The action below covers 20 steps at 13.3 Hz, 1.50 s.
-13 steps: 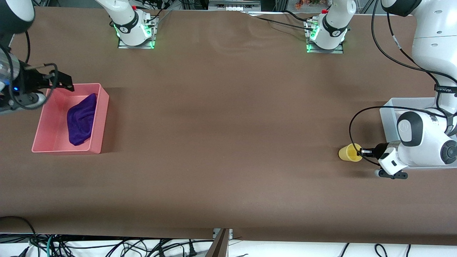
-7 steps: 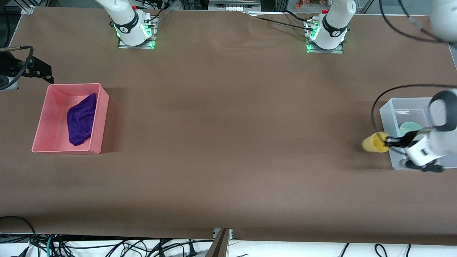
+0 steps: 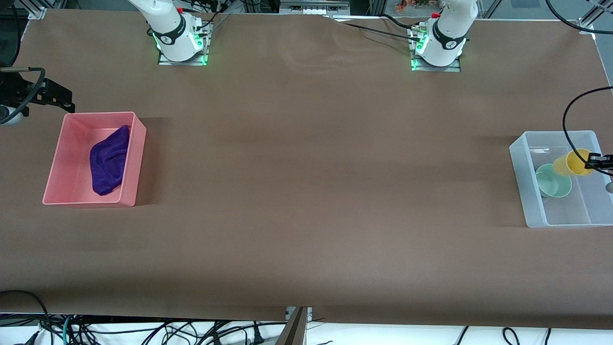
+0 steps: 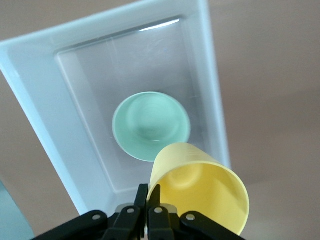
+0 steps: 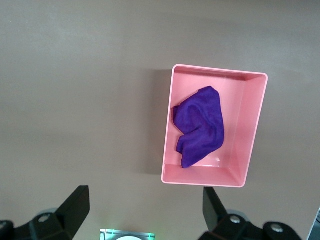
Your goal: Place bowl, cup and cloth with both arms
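Note:
My left gripper (image 3: 590,165) is shut on the rim of the yellow cup (image 3: 572,163) and holds it tilted over the clear bin (image 3: 519,165); the wrist view shows the cup (image 4: 200,187) pinched between the fingers (image 4: 142,197). The mint-green bowl (image 3: 551,180) sits in that bin, below the cup, and shows in the left wrist view (image 4: 150,125). The purple cloth (image 3: 109,160) lies crumpled in the pink bin (image 3: 134,158) at the right arm's end. My right gripper (image 3: 52,93) is open and empty, up in the air beside the pink bin; the cloth (image 5: 199,126) shows below it.
The two arm bases (image 3: 179,38) (image 3: 438,45) stand along the table's edge farthest from the camera. The brown table (image 3: 306,191) stretches between the pink bin (image 5: 215,177) and the clear bin (image 4: 45,115). Cables hang at the table's near edge.
My left gripper has carried the yellow cup from the table up and over the clear bin. My right gripper has drawn away from over the pink bin, toward the table's end.

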Tool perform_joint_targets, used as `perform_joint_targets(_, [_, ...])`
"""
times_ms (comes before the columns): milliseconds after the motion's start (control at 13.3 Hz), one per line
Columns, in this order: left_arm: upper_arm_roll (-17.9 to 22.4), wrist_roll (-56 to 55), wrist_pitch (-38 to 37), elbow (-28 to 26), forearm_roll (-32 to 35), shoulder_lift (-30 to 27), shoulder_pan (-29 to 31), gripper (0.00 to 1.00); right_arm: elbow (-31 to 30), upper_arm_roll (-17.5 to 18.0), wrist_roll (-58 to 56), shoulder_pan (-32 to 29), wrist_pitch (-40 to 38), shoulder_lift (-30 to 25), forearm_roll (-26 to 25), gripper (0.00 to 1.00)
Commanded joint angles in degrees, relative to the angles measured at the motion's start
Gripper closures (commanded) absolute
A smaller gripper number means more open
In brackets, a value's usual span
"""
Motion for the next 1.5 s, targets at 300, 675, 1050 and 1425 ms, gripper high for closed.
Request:
perform_joint_targets(300, [-1.1, 1.8, 13.6, -5.1, 0.2, 2.7, 2.6, 0.73, 0.4, 0.2, 1.0, 0.1, -0.8, 1.0, 0.5, 0.0])
perform_joint_targets(675, [-4.6, 4.6, 9.2, -4.1, 0.0, -2.2, 2.2, 0.0, 0.5, 0.4, 1.0, 0.3, -0.6, 1.0, 0.4, 0.0])
perform_joint_targets(1050, [-17.8, -6.3, -13.2, 6.9, -3.1, -7.0, 2.1, 0.0, 0.5, 0.4, 1.1, 0.3, -0.4, 1.1, 0.4, 0.0])
perform_joint_targets(1425, [-23.3, -24.2, -22.3, 10.3, -3.8, -12.4, -4.7, 0.0, 0.5, 0.3, 1.0, 0.3, -0.3, 1.1, 0.4, 0.0])
